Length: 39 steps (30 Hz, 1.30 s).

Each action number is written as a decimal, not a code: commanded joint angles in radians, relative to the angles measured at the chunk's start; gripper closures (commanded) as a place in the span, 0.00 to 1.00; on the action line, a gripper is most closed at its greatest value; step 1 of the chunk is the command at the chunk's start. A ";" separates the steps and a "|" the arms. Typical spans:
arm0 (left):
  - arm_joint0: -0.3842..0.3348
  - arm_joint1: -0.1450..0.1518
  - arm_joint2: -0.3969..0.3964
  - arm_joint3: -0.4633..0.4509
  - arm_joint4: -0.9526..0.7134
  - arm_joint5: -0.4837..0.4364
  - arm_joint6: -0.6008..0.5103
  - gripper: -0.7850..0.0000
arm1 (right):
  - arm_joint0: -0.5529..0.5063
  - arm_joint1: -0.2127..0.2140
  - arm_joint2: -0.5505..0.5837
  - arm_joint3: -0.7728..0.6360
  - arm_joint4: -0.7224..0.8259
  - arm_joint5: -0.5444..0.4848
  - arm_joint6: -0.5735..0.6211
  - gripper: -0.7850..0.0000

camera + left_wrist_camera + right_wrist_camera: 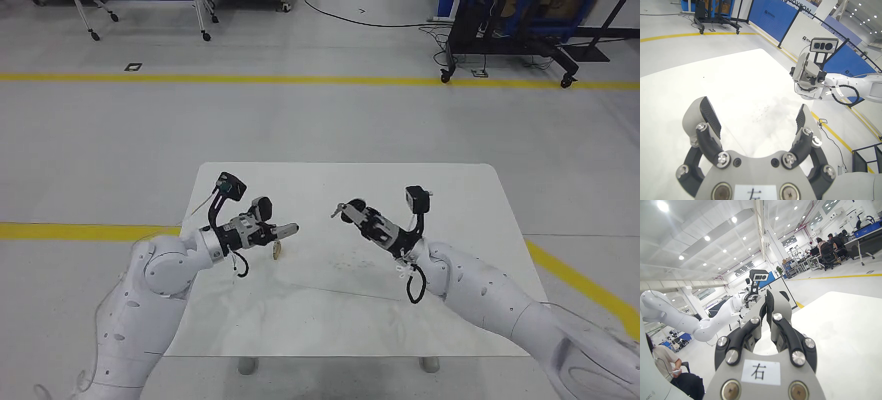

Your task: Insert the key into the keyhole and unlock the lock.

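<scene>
**Two grippers over a white table, a small gold thing beside one**

The left gripper (753,106) is over the white table (450,200), on the left side. Its jaws are wide apart and there is nothing between them. In the top view, a small gold thing (277,250) sits just beside the left gripper (281,232), a bit nearer to the robot. It is too small to tell if it is the lock.

The right gripper (767,298) is over the middle of the table, a short way from the left one. The two grippers point at each other. The right one's jaws are pressed close together. I can see a key between them.

Past the table is a pale floor with a yellow line (300,78) across it. Farther off stands a black cart (510,50) on wheels.
</scene>
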 commanded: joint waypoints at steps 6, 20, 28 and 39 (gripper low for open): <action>0.017 0.001 0.004 -0.025 -0.002 -0.031 0.041 0.00 | 0.000 0.000 0.000 0.001 -0.007 0.000 0.000 1.00; -0.122 0.004 0.145 0.244 -0.908 -0.148 -0.384 0.00 | -0.006 -0.043 -0.012 0.004 0.574 0.047 0.634 1.00; -0.167 0.009 0.172 0.297 -0.855 -0.159 -0.372 0.26 | -0.014 -0.062 0.041 0.021 0.719 0.000 0.775 1.00; -0.192 0.005 0.211 0.310 -0.822 -0.161 -0.367 0.55 | -0.038 -0.096 0.126 0.029 0.713 0.000 0.843 1.00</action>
